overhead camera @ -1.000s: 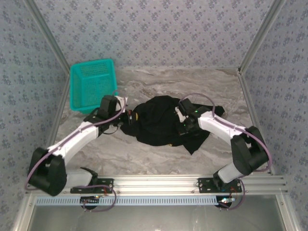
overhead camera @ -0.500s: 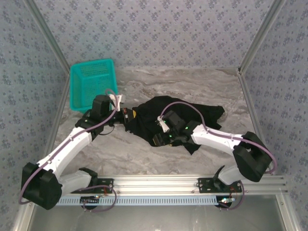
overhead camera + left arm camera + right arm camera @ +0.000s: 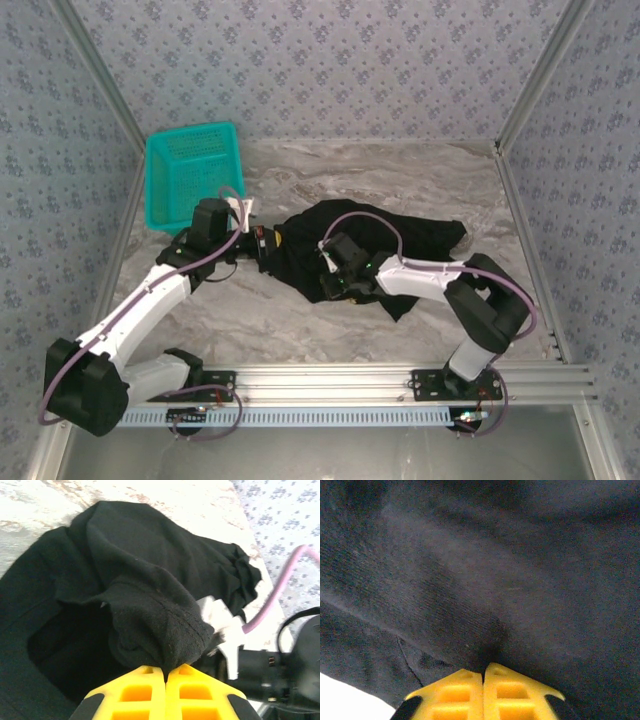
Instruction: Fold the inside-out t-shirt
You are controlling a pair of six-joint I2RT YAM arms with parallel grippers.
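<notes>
Bunched mid-surface [image 3: 290, 325], the shirt [image 3: 405, 240] runs 9 to 3 o'clock, with the left gripper [image 3: 268, 243] pinching its 9 o'clock end and the right gripper [image 3: 331, 286] pinching cloth nearby at the 6 o'clock edge.

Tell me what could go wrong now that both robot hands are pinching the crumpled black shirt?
The left gripper is shut on a thin pinch of the soft black cloth t-shirt, so pulling might tug it loose instead of spreading it. The right gripper pinches cloth only at its fingertips, so that hold could slip. Both grippers sit close together, so the arms might bump.
</notes>
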